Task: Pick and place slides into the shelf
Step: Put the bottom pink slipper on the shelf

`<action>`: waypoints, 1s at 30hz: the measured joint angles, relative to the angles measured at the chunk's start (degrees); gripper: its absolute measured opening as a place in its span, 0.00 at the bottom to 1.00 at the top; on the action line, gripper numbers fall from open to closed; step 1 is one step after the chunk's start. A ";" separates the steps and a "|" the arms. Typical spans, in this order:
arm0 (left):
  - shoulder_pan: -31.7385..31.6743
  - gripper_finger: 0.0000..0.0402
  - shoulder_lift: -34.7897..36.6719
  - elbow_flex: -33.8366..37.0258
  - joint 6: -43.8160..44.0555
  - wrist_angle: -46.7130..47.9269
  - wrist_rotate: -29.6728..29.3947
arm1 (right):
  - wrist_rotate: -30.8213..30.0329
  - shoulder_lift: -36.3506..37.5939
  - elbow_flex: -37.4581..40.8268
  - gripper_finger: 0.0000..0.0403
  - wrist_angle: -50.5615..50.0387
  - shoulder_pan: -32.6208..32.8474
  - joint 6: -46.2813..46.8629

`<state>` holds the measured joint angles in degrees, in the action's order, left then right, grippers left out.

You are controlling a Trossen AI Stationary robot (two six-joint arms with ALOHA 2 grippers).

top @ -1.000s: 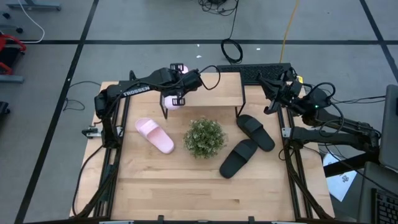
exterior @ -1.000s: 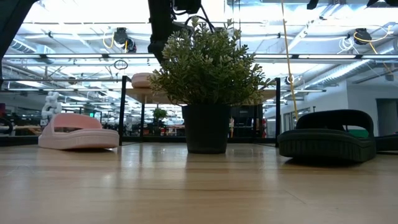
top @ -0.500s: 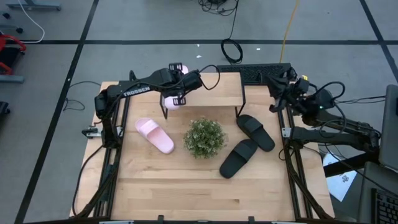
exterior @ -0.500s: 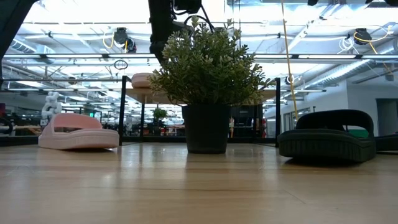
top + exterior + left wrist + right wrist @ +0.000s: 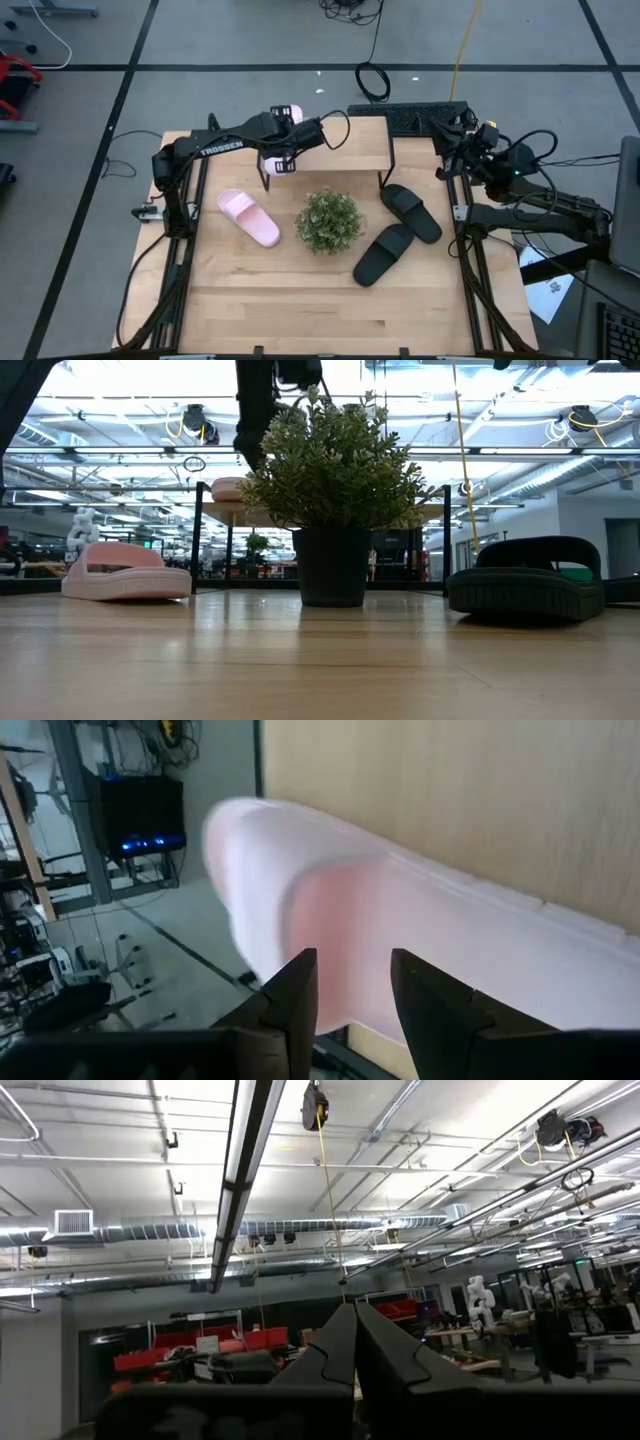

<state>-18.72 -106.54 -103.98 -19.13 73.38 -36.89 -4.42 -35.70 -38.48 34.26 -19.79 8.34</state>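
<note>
One light pink slide (image 5: 277, 164) lies on the left end of the shelf (image 5: 350, 140), resting on the plank top (image 5: 228, 488). My left gripper (image 5: 286, 150) hovers just above it, open, and the wrist view shows the slide (image 5: 400, 920) past its fingers (image 5: 355, 1005). The second pink slide (image 5: 248, 217) lies sole-down on the table in front of the shelf. Both black slides (image 5: 410, 212) (image 5: 383, 253) lie on the table at the right. My right gripper (image 5: 447, 138) is shut, held high by the table's far right corner and pointing up into the room (image 5: 355, 1350).
A potted plant (image 5: 328, 220) stands mid-table between the pink slide and the black slides, just in front of the shelf. A black keyboard (image 5: 425, 115) lies behind the shelf's right end. The near half of the table (image 5: 320, 310) is bare wood.
My right gripper has drawn back a little toward the table's right edge. The slides have stayed where they were.
</note>
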 joint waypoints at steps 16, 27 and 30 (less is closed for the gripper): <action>0.04 0.33 -0.02 6.16 1.48 -4.14 -8.32 | -0.01 0.00 0.00 0.00 -0.17 0.02 0.00; -1.53 0.33 0.00 6.16 -0.70 -5.98 -5.31 | -0.01 0.02 0.00 0.00 -0.15 0.00 0.02; -1.99 0.33 0.00 6.16 -1.55 -6.01 -4.85 | -0.01 0.01 0.00 0.00 -0.15 0.00 0.28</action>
<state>-20.71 -106.54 -97.82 -20.68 67.37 -41.74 -4.43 -35.69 -38.48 34.11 -19.79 8.62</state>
